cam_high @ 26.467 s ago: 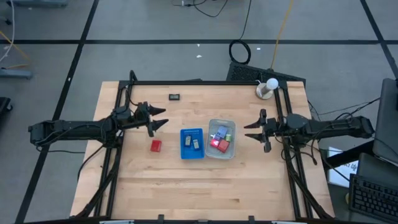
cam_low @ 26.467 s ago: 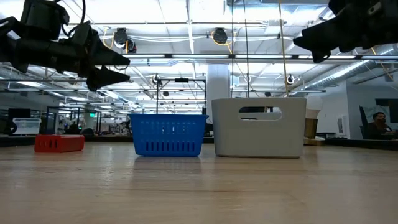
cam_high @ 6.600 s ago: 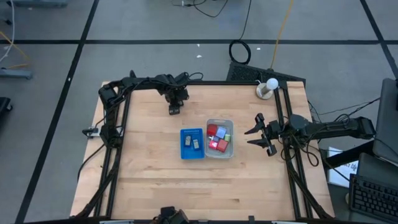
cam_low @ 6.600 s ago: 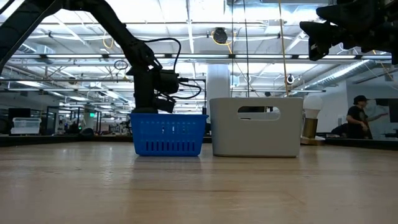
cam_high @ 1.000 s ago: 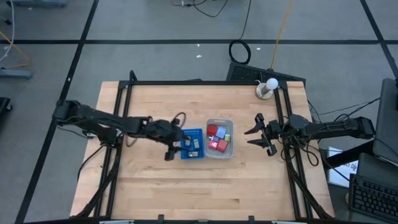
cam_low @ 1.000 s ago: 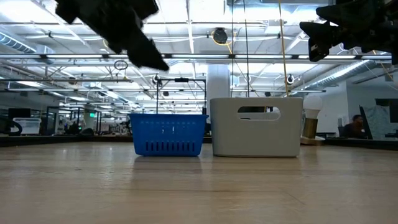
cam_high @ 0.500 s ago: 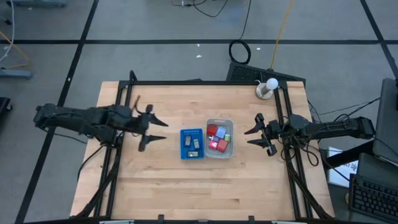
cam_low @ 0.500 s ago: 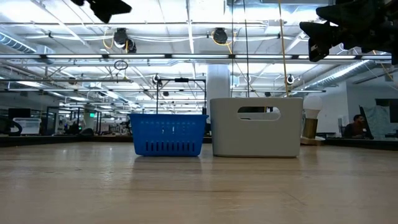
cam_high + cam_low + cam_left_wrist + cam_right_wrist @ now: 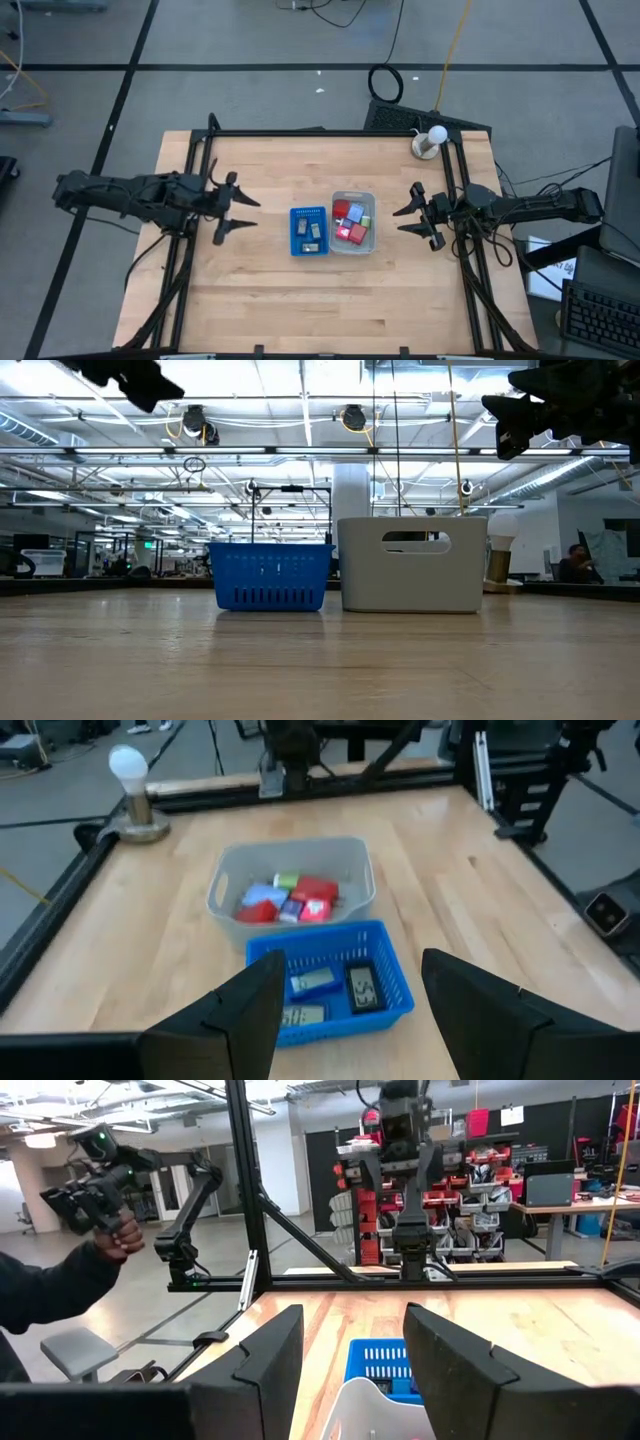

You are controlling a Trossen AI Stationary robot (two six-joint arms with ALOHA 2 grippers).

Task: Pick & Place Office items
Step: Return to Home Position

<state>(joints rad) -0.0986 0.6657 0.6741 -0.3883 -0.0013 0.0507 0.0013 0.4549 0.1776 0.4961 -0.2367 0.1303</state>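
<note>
The office items lie in two trays at mid-table. Red, pale blue and green blocks (image 9: 290, 900) fill the clear tray (image 9: 371, 224). Flat dark rectangles (image 9: 362, 986) lie in the blue ribbed tray (image 9: 309, 213). My left gripper (image 9: 245, 213) hovers open above the table, left of the blue tray, and holds nothing; in its wrist view the left gripper (image 9: 345, 1020) points at both trays. My right gripper (image 9: 398, 220) waits open in the air, right of the clear tray, also empty. The low view shows the blue tray (image 9: 270, 575) and the clear tray (image 9: 415, 565) standing side by side.
A small lamp with a white bulb (image 9: 430, 140) stands at the table's far right corner. Black frame rails run along the left, right and far edges. Bare wood lies near and left of the trays. A person's arm holding a hand-held device (image 9: 95, 1190) shows beyond the table.
My left gripper has shifted toward the table's near edge and has risen, and is still moving. The right arm has kept still. The red block and the small dark item that lay on the table are now in the trays.
</note>
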